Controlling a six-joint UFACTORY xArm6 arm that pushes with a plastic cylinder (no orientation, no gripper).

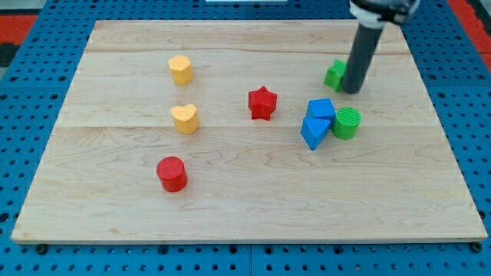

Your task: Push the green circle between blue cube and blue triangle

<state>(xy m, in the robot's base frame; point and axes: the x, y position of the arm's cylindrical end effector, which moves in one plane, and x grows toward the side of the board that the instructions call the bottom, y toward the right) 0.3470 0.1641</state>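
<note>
The green circle (347,123) lies at the view's right, touching the right side of the blue cube (321,109) and the blue triangle (314,132), which sit against each other, cube above triangle. My tip (352,90) rests on the board above the green circle, a short gap away, and just right of a second green block (334,74), which the rod partly hides.
A red star (261,103) sits left of the blue pair. A yellow hexagon (180,69) and a yellow heart (184,118) lie at the left. A red cylinder (172,173) lies at lower left. The wooden board (245,215) ends near the blue pegboard.
</note>
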